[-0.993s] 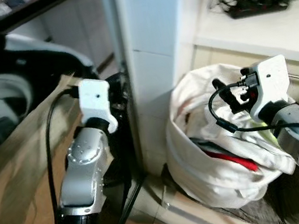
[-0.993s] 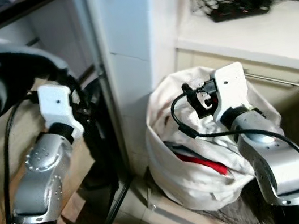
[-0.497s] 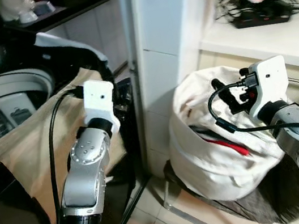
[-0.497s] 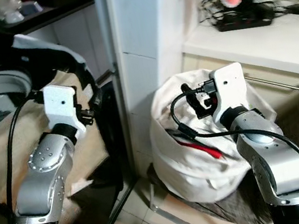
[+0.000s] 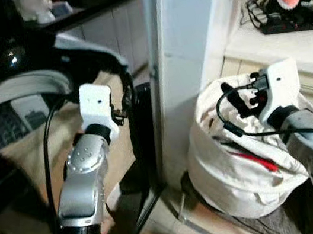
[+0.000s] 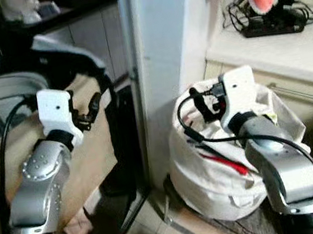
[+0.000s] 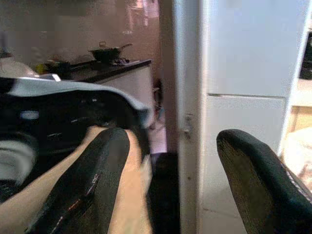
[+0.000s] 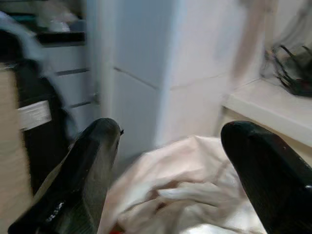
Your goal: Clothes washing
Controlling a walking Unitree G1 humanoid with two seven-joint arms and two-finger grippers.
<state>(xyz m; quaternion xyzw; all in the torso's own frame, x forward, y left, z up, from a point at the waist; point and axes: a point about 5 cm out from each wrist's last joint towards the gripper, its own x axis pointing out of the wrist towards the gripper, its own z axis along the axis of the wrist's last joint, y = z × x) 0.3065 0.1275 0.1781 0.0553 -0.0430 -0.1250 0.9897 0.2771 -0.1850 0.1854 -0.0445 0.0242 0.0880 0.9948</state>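
Approach step: right gripper (image 8: 165, 161), jaws spread and empty, is hovering over the laundry bag (image 5: 239, 181) beside the pillar (image 5: 186, 58); left gripper (image 7: 170, 165), jaws spread, is idling. Next, I judge: reaching into the bag.

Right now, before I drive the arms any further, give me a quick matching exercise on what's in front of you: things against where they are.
Things:
1. white laundry bag
2. power strip
3. beige cloth
4. right hand

Places:
A. on the white shelf
B. above the bag's opening
C. on the floor by the white pillar
D. draped over the washer's front

Pairs: 1-C, 2-A, 3-D, 4-B
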